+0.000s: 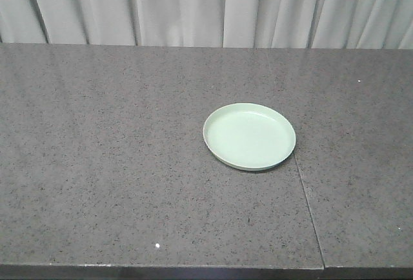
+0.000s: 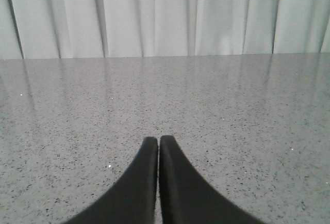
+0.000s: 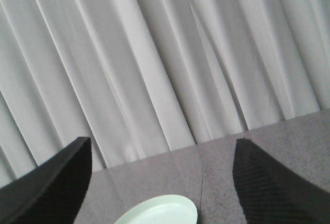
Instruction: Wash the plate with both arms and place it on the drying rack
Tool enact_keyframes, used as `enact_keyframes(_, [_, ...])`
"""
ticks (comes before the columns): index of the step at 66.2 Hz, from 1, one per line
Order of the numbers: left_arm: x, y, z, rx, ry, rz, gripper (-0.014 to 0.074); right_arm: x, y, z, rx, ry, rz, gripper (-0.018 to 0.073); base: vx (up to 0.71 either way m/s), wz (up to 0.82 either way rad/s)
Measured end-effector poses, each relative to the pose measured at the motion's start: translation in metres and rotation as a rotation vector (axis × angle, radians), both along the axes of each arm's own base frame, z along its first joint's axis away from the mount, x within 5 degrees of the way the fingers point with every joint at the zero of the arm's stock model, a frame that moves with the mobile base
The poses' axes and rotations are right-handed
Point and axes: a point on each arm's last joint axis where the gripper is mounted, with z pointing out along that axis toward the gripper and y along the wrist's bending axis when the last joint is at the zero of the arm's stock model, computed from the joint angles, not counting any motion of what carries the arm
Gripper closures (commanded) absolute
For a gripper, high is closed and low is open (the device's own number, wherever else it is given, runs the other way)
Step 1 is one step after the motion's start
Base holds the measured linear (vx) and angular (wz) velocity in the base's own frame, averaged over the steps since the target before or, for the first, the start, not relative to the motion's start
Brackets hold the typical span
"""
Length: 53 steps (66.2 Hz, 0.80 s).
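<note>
Pale pleated curtain [image 1: 193, 6] behind; speckled grey stone countertop [image 1: 97, 164] fills the front view. Plate [image 1: 249, 135] lies flat right of centre, just beside a seam [image 1: 308, 209] in the slab, nothing touching it. Probably light, stiff, smooth plastic, and slippery once wet. The low raised rim is the only purchase, so pinch there. Right gripper [image 3: 161, 146] spread wide and empty, plate low ahead of it. Left gripper [image 2: 158, 144] pressed closed on nothing, over bare stone.
</note>
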Motion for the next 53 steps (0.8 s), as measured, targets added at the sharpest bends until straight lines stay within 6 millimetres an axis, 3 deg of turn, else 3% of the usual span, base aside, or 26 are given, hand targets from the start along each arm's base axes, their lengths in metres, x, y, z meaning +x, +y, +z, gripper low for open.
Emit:
enact_keyframes(12, [0.000, 0.000, 0.000, 0.000, 0.000, 0.000, 0.0602, 0.021, 0.006, 0.048, -0.194, 0.162, 0.048, 0.0023, 0.00, 0.00])
enact_keyframes(25, [0.000, 0.000, 0.000, 0.000, 0.000, 0.000, 0.0602, 0.067, 0.015, 0.085, -0.361, 0.351, 0.154, 0.0023, 0.00, 0.00])
enact_keyframes(40, [0.000, 0.000, 0.000, 0.000, 0.000, 0.000, 0.0602, 0.129, 0.030, 0.105, -0.458, 0.485, 0.352, 0.0023, 0.00, 0.00])
enact_keyframes(53, [0.000, 0.000, 0.000, 0.001, 0.000, 0.000, 0.0602, 0.192, 0.039, 0.097, -0.460, 0.561, 0.464, 0.0023, 0.00, 0.00])
